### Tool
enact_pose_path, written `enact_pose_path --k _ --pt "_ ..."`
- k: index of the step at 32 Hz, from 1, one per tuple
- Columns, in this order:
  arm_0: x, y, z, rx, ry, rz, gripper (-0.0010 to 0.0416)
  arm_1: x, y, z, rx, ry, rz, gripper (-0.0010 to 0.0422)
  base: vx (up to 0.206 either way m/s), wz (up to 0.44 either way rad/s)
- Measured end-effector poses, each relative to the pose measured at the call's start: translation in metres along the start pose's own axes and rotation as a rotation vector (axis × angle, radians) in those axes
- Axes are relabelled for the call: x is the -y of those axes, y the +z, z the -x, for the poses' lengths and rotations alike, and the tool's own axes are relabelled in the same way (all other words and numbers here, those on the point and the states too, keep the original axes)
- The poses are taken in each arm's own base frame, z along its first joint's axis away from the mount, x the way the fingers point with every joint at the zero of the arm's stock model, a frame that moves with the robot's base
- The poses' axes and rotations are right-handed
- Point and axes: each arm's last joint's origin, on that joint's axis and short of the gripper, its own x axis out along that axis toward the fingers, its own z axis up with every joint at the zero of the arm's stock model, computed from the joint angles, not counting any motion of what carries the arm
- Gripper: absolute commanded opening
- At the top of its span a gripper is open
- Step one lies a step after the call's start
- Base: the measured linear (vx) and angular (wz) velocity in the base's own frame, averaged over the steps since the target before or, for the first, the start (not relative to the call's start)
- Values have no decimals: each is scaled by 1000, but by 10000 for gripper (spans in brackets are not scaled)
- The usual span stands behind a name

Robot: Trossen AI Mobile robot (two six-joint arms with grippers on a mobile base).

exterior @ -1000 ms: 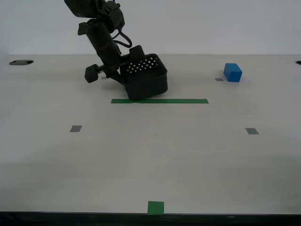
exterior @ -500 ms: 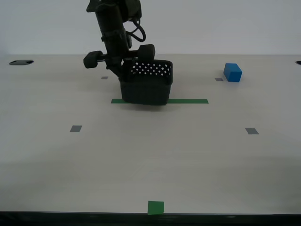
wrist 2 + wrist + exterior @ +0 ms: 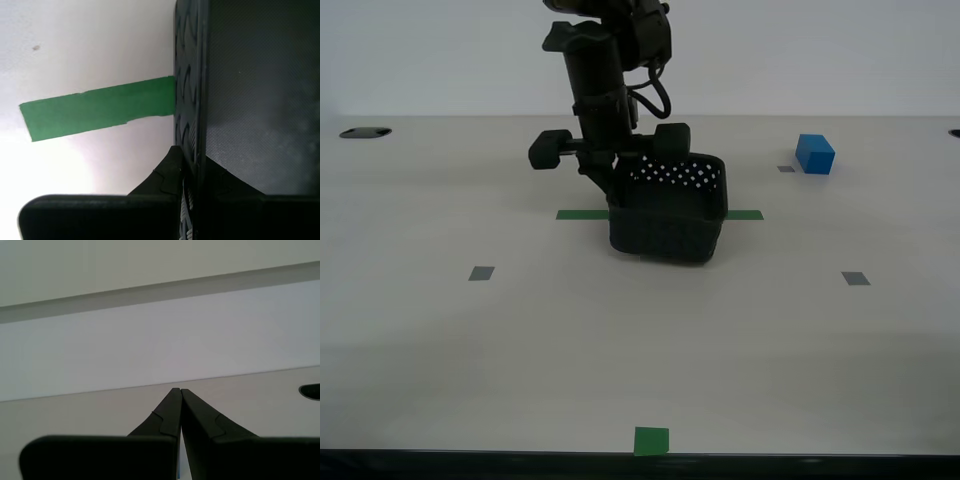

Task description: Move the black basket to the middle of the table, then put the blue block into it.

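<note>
The black basket stands over the green tape strip near the middle of the table, its perforated far wall showing. My second gripper is shut on the basket's wall on the exterior view's left. The second wrist view shows that wall pinched at my second gripper, with the basket floor and the tape strip beside it. The blue block sits at the back on the exterior view's right, apart from the basket. My first gripper is shut and empty, out of the exterior view.
A green square lies at the table's front edge. Small grey squares lie on the exterior view's left, on its right, and beside the block. A dark opening sits at the back left edge.
My second gripper has carried the basket toward the exterior view's right and toward the front, onto the green strip. The basket is still tilted. The block has not moved.
</note>
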Motion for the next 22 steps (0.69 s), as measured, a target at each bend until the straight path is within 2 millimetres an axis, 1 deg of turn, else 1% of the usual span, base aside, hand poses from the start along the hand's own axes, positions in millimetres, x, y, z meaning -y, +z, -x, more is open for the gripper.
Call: enact_pose_path --k 8,10,11,12,13,14,16,18,19,20,22 --pt "0 0 0 0 1 0 1 -1 1 -1 13 -11 -24 2 0 0" --pt "0 0 0 0 1 0 1 -1 1 -1 12 -11 -37 17 0 0" --pt "0 0 0 0 0 0 0 -2 2 -2 10 -11 -39 42 0 0" --pt "0 0 0 0 1 0 1 -3 2 -1 9 -14 -38 54 0 0" --pt "0 0 0 0 0 0 1 -4 2 -1 -4 -38 -35 90 0 0" --pt "0 0 0 0 0 0 1 -5 3 -1 -16 -48 -31 139 0 0" --pt "0 0 0 0 0 0 0 -6 3 -1 -16 -47 -29 171 0 0" --pt "0 0 0 0 0 0 0 -7 4 0 -23 -62 -25 227 0 0" --pt "0 0 0 0 1 0 1 -6 6 2 -25 -79 -25 268 0 0" --pt "0 0 0 0 0 0 0 -6 9 8 -11 -87 -27 284 0 0" --pt "0 0 0 0 0 0 1 -3 15 18 18 -108 -49 301 0 0"
